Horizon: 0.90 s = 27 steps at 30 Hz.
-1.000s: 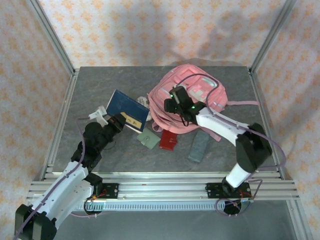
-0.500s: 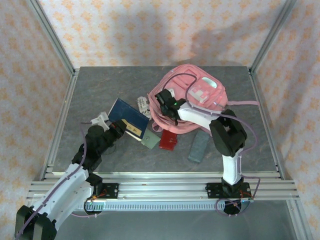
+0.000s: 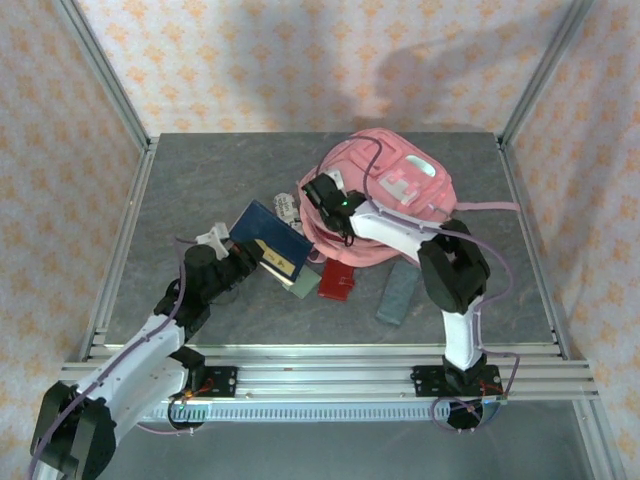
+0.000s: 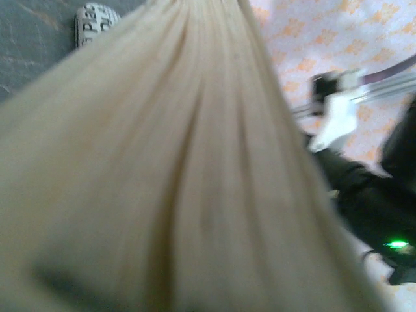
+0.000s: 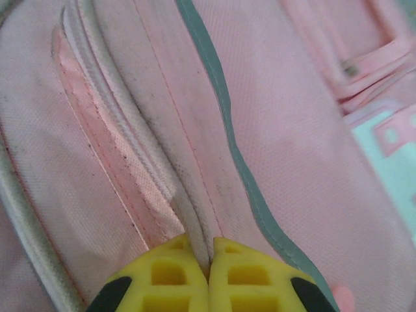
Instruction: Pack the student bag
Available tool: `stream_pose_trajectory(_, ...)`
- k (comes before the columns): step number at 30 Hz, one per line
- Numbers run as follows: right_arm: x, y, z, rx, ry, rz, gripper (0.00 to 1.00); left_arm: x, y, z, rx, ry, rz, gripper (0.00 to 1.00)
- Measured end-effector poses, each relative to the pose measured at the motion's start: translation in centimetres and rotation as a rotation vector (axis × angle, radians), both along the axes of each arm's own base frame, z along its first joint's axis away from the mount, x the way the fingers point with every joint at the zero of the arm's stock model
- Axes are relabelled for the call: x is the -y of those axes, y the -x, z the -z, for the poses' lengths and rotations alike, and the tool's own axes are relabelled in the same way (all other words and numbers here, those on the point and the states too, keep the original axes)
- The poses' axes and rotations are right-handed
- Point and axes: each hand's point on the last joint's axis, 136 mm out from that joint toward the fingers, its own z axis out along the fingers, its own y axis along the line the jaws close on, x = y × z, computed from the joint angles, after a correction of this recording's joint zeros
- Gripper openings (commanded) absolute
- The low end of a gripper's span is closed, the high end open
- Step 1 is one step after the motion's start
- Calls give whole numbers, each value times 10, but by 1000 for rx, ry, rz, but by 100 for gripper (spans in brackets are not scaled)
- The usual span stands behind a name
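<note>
Right gripper (image 5: 209, 263) has closed, pinching the student bag (image 5: 292, 143) seam

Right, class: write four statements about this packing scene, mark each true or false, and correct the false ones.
1. The right gripper is pinched shut on the pink backpack. True.
2. The blue book lies inside the backpack. False: the left gripper holds it, tilted, outside and to the backpack's left.
3. A grey pouch lies on the table on the near side of the backpack. True.
4. The red item sits on top of the backpack. False: it lies on the table at the backpack's near edge.
</note>
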Motion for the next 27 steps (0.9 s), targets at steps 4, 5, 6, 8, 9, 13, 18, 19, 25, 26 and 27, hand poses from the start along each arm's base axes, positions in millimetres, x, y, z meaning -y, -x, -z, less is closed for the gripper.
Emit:
stream_pose_trajectory(4,9,-12,-65,119,-19,24,0,11,-3,10,-41,31,48,0)
stream_pose_trajectory(5,12,-14,-80,146,-25,31,0,14,-4,12,-47,40,57,0)
stream_pose_trajectory(6,15,-15,-94,172,-31,38,0,17,-5,12,-51,58,70,0)
stream_pose_trajectory(8,19,-16,-112,201,-43,43,0,23,-9,10,-50,91,87,0)
stream_pose_trajectory(9,20,-15,-118,210,-47,42,0,26,-11,9,-46,110,94,0)
stream_pose_trajectory(13,20,-15,-121,207,-47,36,0,43,-24,0,-32,170,131,0)
stream_pose_trajectory(18,21,-16,-119,199,-56,32,0,78,-51,-16,0,227,209,0)
stream_pose_trajectory(19,20,-16,-119,196,-61,30,0,86,-58,-18,5,244,223,0)
stream_pose_trajectory(25,24,-18,-123,190,-108,28,0,115,-97,6,-42,340,236,0)
stream_pose_trajectory(26,26,-19,-126,192,-119,30,0,119,-104,14,-61,352,230,0)
stream_pose_trajectory(27,28,-19,-129,194,-129,30,0,123,-110,21,-76,362,228,0)
